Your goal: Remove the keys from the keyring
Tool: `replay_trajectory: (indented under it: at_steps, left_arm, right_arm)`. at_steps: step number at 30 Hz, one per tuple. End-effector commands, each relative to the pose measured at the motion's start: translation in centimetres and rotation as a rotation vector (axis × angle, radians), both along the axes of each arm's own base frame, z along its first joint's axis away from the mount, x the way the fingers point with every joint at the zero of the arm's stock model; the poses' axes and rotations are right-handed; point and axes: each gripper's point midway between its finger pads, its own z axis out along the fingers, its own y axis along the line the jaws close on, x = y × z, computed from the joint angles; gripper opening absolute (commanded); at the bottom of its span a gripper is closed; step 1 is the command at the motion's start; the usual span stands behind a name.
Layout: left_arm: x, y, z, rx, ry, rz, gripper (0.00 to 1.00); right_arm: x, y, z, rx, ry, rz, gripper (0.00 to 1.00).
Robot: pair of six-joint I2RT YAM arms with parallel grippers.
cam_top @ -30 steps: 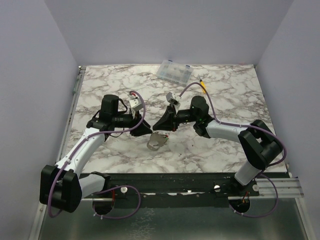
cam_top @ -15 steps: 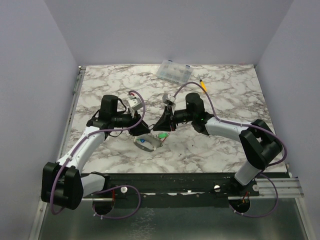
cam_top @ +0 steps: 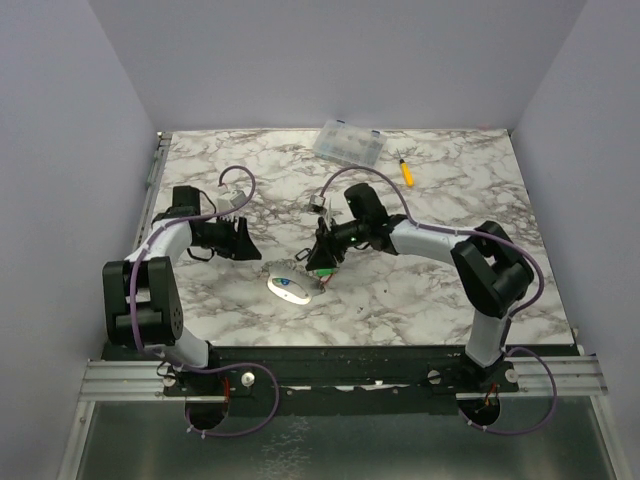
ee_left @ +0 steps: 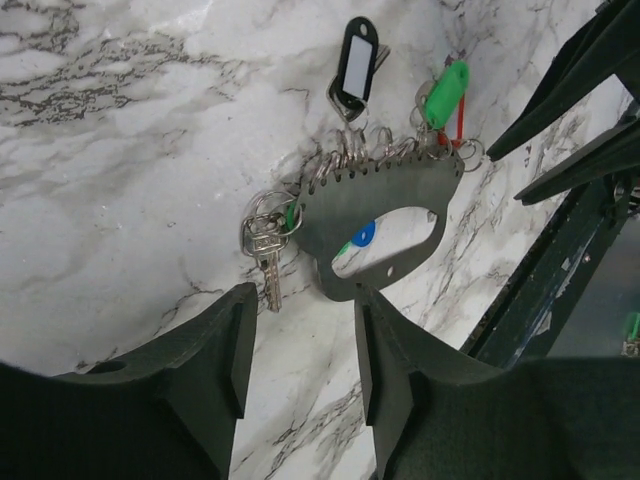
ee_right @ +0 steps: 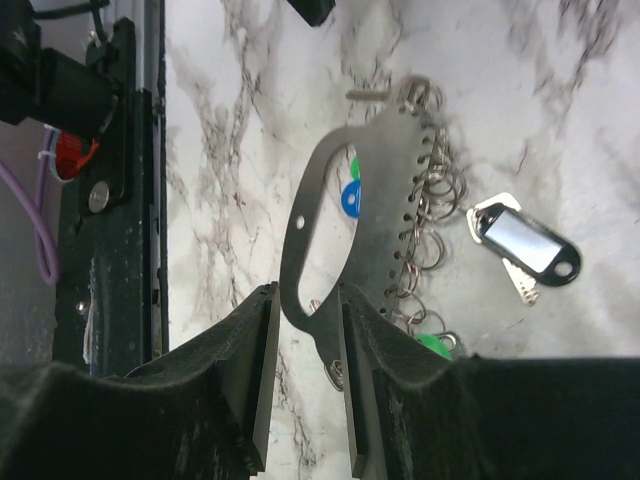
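The grey D-shaped keyring [cam_top: 289, 287] lies low on the marble, its right end under my right gripper [cam_top: 322, 264]. In the right wrist view my right gripper [ee_right: 305, 300] has its jaws part open over the keyring's [ee_right: 395, 190] narrow end. Several small rings hang along its edge with a black-tagged key [ee_right: 525, 245], a green tag [ee_right: 435, 345] and a blue tag [ee_right: 350, 197]. My left gripper [cam_top: 241, 240] is open and empty, drawn back left. Its wrist view shows the keyring [ee_left: 375, 205], black tag [ee_left: 355, 65], green tag [ee_left: 445, 90] and a silver key [ee_left: 265, 255] beyond its fingers [ee_left: 230, 340].
A clear compartment box [cam_top: 348, 145] stands at the back of the table. A small yellow-handled tool [cam_top: 405, 172] lies to its right. The table's black front rail [cam_top: 330, 365] runs just near of the keyring.
My left gripper has let go of the keyring and swung back to the left. My right gripper has moved down, bringing the keyring to the table.
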Motion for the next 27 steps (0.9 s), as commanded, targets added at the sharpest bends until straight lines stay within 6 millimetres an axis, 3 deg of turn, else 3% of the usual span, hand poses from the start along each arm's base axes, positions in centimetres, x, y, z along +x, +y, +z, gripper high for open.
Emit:
replay_trajectory:
  at_steps: [1, 5, 13, 19, 25, 27]
  left_arm:
    - [-0.7, 0.0, -2.4, 0.026, 0.165, -0.025, 0.46]
    - [-2.3, -1.3, -4.1, 0.021, 0.278, -0.109, 0.44]
    - [-2.9, -4.2, -4.7, -0.055, 0.318, -0.192, 0.44]
    - [-3.4, -5.9, -3.3, -0.163, 0.261, -0.254, 0.38]
    - [-3.5, -6.6, -1.0, -0.210, 0.178, -0.282, 0.17]
    - [-3.5, -6.8, -0.5, -0.220, 0.157, -0.287, 0.14]
  right_arm:
    - [-0.7, -0.1, -2.0, -0.083, 0.085, -0.022, 0.39]
    - [-1.1, -0.5, -3.6, -0.120, 0.130, -0.030, 0.39]
    - [-1.6, -0.8, -6.7, -0.162, 0.212, -0.054, 0.38]
    - [-1.7, -0.6, -7.4, -0.154, 0.234, -0.054, 0.37]
    - [-1.9, -0.4, -6.7, -0.116, 0.228, -0.044, 0.37]
    - [-2.0, -0.3, -6.2, -0.094, 0.221, -0.041, 0.37]
